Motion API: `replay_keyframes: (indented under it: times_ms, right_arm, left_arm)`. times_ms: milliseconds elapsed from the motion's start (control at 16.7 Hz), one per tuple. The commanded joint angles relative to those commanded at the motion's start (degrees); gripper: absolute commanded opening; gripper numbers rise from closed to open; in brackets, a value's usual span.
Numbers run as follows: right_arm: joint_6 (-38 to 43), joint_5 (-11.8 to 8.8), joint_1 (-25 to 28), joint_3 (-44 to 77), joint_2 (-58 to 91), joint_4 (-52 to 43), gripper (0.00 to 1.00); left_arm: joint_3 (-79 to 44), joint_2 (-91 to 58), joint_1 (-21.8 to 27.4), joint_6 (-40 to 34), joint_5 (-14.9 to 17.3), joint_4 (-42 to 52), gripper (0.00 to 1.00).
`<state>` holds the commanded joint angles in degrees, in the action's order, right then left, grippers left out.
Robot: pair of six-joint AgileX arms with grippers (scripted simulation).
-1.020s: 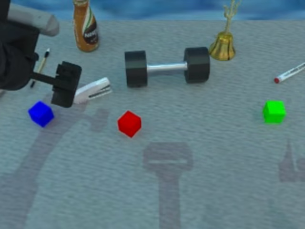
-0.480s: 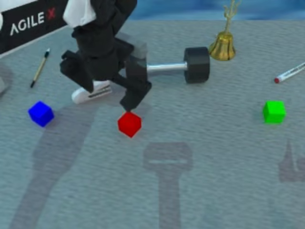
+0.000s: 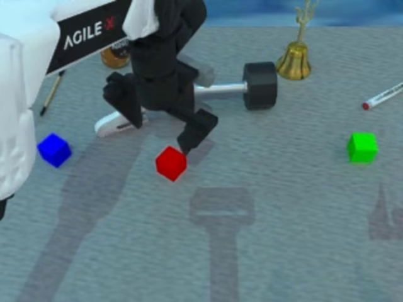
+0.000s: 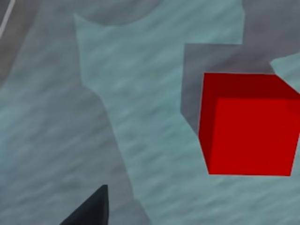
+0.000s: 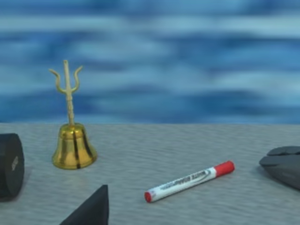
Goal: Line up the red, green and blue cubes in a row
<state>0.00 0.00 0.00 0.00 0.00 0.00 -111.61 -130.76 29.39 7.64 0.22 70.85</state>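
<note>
The red cube (image 3: 171, 163) sits left of the table's middle and fills the left wrist view's side (image 4: 248, 126). My left gripper (image 3: 162, 129) hangs open just behind and above it, one finger (image 3: 196, 129) close over the cube's far corner, nothing between the fingers. The blue cube (image 3: 54, 150) rests at the far left, and the green cube (image 3: 362, 147) at the far right. My right arm stays out of the top view. Only one dark fingertip (image 5: 93, 208) of it shows in its wrist view, with nothing held.
A black dumbbell (image 3: 259, 85) lies behind the red cube, partly under the left arm. A white stapler (image 3: 110, 124), a pencil (image 3: 51, 94) and a bottle (image 3: 113, 55) are back left. A brass bell (image 3: 294, 60) and a red-capped marker (image 3: 383, 96) are back right.
My left arm swung in from the far left to above the red cube, then shifted a little right. No cube has moved.
</note>
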Motion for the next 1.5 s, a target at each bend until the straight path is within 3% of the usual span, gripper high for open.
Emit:
replay_keyframes:
  times_ms: [300, 660, 960, 1500]
  right_arm:
    - [0.0, 0.0, 0.0, 0.0, 0.0, 0.0, 1.0]
    - [0.0, 0.0, 0.0, 0.0, 0.0, 0.0, 1.0]
    - [0.0, 0.0, 0.0, 0.0, 0.0, 0.0, 1.0]
    - [0.0, 0.0, 0.0, 0.0, 0.0, 0.0, 1.0]
  left_arm:
    - [2.1, -0.6, -0.2, 0.1, 0.0, -2.4, 1.0]
    - [10.8, -4.8, -0.1, 0.1, 0.1, -16.0, 1.0]
    - [11.6, -5.4, -0.1, 0.1, 0.1, -17.0, 1.0]
    - [11.6, -5.4, -0.1, 0.1, 0.1, -17.0, 0.32]
